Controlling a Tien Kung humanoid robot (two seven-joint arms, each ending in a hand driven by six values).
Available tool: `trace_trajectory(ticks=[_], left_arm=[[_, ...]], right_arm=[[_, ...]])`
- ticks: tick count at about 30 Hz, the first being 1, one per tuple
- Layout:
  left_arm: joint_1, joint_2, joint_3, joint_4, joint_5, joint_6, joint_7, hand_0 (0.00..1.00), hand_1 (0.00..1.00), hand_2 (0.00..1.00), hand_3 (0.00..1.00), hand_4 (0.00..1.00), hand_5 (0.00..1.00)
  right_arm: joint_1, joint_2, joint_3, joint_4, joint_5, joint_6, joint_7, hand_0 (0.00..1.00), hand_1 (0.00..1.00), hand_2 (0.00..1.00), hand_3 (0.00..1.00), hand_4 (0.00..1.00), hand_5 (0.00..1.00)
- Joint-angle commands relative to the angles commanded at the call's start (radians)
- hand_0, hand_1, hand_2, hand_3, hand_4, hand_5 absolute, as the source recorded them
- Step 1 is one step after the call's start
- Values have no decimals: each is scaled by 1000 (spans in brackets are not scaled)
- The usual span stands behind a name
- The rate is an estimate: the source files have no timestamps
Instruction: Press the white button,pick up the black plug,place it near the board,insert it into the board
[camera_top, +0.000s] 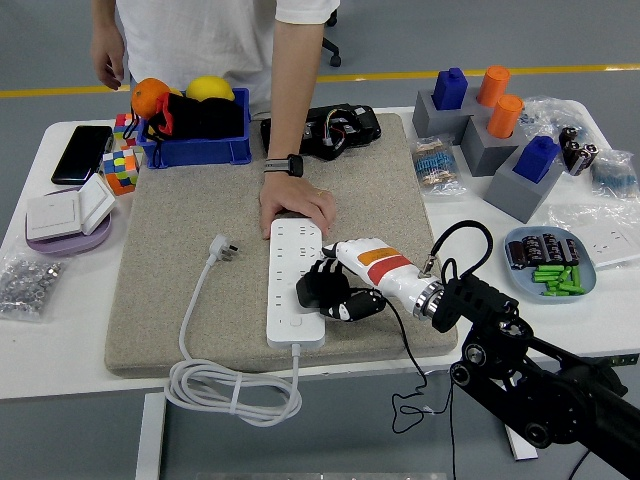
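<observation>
Grey felt mat (200, 290) covers the white table (60, 340), with a white power strip (296, 285) lying on it. Over the strip's right edge, the right hand (345, 285) has its fingers curled around the black plug (313, 288). A person's hand (293, 208) presses the strip's far end.

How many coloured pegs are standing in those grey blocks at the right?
4. A blue peg and an orange peg stand in the far block; another orange peg stands in the middle block, and another blue peg in the nearest one. None seems hidden.
</observation>
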Motion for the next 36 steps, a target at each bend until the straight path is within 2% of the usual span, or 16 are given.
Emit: trace_trajectory(ticks=[5, 6, 11, 12, 23, 24, 36], left_arm=[[0, 0, -1, 0, 2, 0, 0, 474, 497, 501, 585, 568, 259], [0, 0, -1, 0, 2, 0, 1, 474, 497, 500, 585, 566, 259], [-1, 0, -2, 0, 2, 0, 0, 474, 497, 500, 585, 566, 259], [-1, 0, -2, 0, 2, 0, 0, 474, 496, 501, 585, 567, 259], [-1, 0, -2, 0, 4, -1, 0, 474, 497, 500, 585, 567, 260], [-1, 0, -3, 0, 5, -1, 0, 474, 496, 501, 585, 566, 260], [-2, 0, -3, 0, 5, -2, 1, 474, 498, 501, 586, 566, 260]], right_arm=[[-1, 0, -1, 0, 4, 6, 3, 216, 158, 248, 558, 798, 2], [0, 0, -1, 0, 6, 6, 4, 330, 333, 384, 578, 910, 84], [1, -1, 1, 0, 10, 4, 10, 330, 333, 384, 578, 910, 84], [1, -1, 1, -1, 10, 4, 11, 339, 430, 459, 585, 967, 146], [1, 0, 2, -4, 11, 10, 8, 344, 437, 471, 587, 970, 143], [1, 0, 2, -5, 11, 11, 8, 373, 479, 516, 604, 998, 183], [3, 0, 4, -6, 18, 11, 17, 406, 495, 528, 609, 998, 191]])
